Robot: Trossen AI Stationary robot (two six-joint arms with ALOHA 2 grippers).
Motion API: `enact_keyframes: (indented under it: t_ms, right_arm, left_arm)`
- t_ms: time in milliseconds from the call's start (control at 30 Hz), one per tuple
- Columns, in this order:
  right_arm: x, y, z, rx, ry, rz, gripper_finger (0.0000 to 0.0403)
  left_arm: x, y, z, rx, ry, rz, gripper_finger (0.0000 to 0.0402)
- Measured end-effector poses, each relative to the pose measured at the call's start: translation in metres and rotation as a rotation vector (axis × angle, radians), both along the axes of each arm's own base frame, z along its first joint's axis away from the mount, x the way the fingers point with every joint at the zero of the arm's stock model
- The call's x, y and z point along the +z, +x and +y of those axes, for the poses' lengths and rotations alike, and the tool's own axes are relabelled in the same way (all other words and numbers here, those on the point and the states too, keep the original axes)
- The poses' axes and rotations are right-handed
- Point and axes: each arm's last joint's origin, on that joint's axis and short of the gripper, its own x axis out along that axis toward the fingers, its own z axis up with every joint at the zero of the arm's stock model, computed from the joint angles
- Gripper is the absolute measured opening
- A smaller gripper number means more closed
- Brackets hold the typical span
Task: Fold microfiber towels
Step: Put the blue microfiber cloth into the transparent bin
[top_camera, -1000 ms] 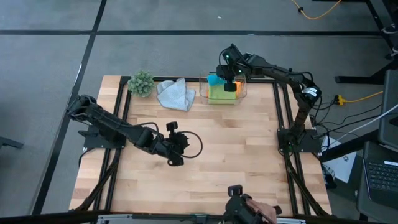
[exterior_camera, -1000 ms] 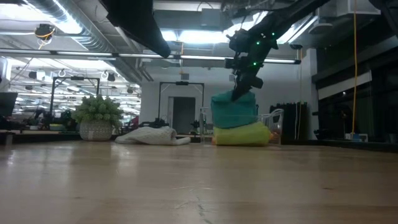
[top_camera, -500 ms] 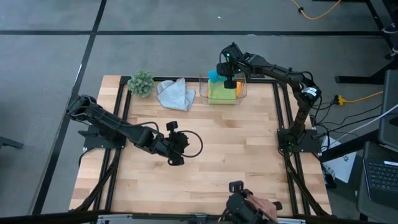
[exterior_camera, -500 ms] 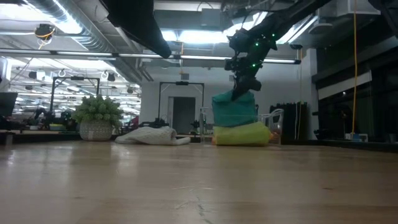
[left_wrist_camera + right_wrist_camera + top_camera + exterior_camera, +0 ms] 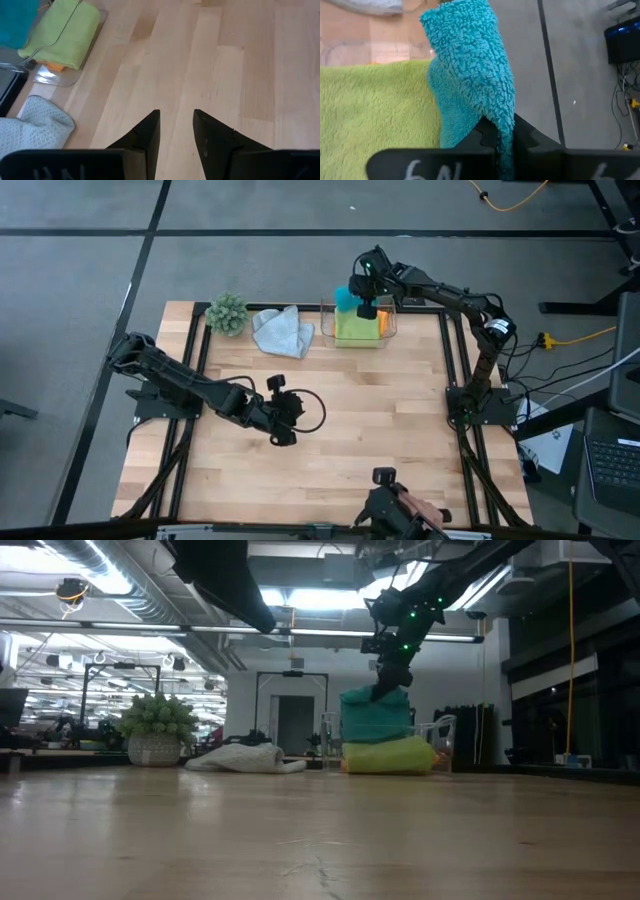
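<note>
The right claw (image 5: 367, 311) hangs over the clear plastic box (image 5: 359, 323) at the far edge of the bench (image 5: 380, 420), above the turquoise towel (image 5: 345, 299) that sticks up beside the lime green towel (image 5: 356, 328) and a sliver of orange towel (image 5: 381, 322). Just beside the box lies the crumpled light grey towel (image 5: 281, 331), then the small plant (image 5: 227, 313) near the far left corner. The left claw (image 5: 283, 437) rests over the bare middle of the bench.

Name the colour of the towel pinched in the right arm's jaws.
Turquoise blue towel, clearest in the right wrist view, where the right gripper clamps its edge.
</note>
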Motion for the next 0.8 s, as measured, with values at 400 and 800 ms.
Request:
enact_keyframes:
  t_ms: [400,800]
  right_arm:
    - [-0.030,-0.008,0.010,0.046,0.137,0.054,0.0014]
    - [-0.035,0.001,0.030,0.003,0.233,0.065,0.0062]
  left_arm:
    - [0.000,0.000,0.000,0.001,0.001,0.000,0.0109]
    - [0.000,0.000,0.000,0.001,0.001,0.000,0.0109]
